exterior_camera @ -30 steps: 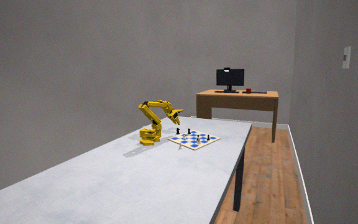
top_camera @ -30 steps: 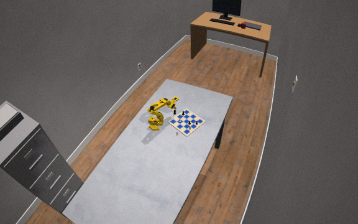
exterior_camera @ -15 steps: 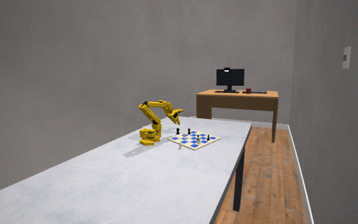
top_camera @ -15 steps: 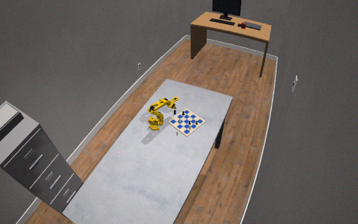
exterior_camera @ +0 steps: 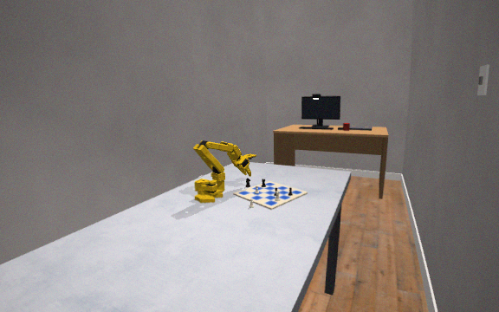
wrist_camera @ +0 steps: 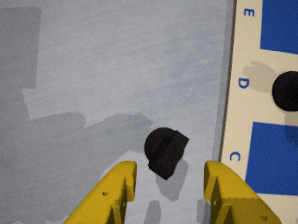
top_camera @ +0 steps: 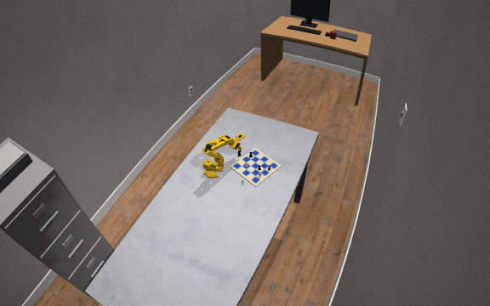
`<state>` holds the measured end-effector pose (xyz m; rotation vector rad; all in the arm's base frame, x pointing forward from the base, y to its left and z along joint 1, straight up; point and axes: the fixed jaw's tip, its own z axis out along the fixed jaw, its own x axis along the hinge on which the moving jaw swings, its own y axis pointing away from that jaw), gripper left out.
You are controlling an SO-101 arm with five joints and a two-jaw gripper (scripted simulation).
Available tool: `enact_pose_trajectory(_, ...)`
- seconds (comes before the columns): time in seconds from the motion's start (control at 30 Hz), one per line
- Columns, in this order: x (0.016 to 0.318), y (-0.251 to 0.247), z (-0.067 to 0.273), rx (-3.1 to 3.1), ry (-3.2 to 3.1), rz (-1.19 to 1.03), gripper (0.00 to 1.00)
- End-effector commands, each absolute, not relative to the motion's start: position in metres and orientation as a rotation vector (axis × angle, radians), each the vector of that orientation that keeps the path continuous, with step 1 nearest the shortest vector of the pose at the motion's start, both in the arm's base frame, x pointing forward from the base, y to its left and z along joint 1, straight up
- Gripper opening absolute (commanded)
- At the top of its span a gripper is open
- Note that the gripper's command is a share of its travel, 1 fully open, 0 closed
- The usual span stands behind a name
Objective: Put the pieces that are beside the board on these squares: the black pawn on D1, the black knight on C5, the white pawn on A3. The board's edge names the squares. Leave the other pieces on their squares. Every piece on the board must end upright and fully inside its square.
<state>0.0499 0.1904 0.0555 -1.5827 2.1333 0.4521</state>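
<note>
From where I stand, the pale tabletop is the biggest thing nearby, longer than the wooden desk beyond it. On it, the yellow robot arm reaches out near the blue-and-cream chessboard. The claw has its fingers parted with nothing between them, poised above the black knight, which stands upright on the tabletop just beside the board's C row. The black pawn is upright on D1. Smaller still, the white pawn stands off the board, near its edge.
</note>
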Motion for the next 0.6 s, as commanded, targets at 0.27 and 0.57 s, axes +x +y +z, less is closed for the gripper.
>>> enact_pose_trajectory(0.27,0.048,0.190,0.031,-1.591,2.146,0.448,0.13)
enact_pose_trajectory(0.57,0.048,0.190,0.022,-1.591,2.147,0.448,0.13)
